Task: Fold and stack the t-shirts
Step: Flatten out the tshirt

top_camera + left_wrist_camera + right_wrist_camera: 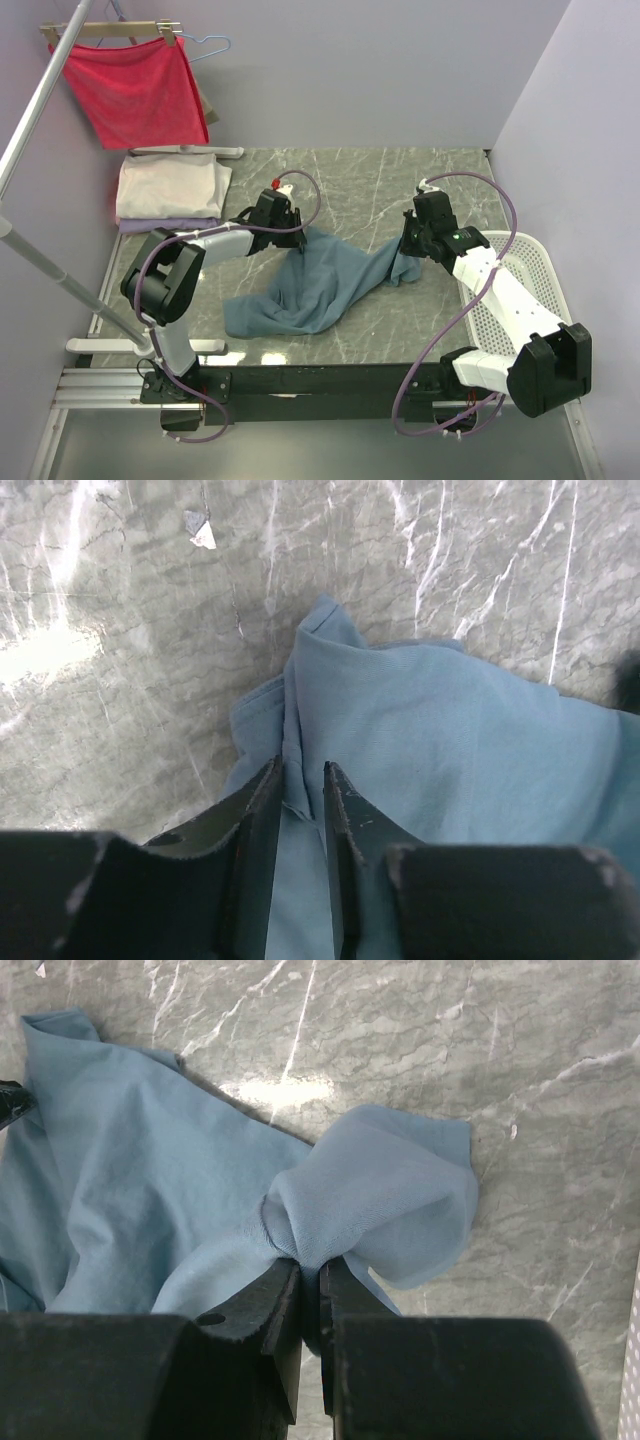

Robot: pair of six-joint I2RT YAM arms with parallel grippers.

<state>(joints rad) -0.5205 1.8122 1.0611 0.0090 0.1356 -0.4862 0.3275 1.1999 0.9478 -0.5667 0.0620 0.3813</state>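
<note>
A dusty teal-blue t-shirt (pixel 320 285) lies crumpled across the middle of the marble table. My left gripper (pixel 292 232) is part open around a fold at its upper left edge; the cloth (pixel 430 740) runs between the jaws (pixel 302 780). My right gripper (pixel 410 250) is shut on a bunched corner at the shirt's right end (pixel 380 1190), jaws pinching the cloth (pixel 310 1265). A cream-white folded t-shirt (pixel 170 188) rests on a pale lavender one (pixel 165 226) at the back left.
A red cloth (pixel 140 92) hangs from a wooden hanger on a rail at the back left. A white mesh basket (pixel 520 290) stands at the table's right edge under the right arm. A metal rack pole (pixel 40 255) runs along the left.
</note>
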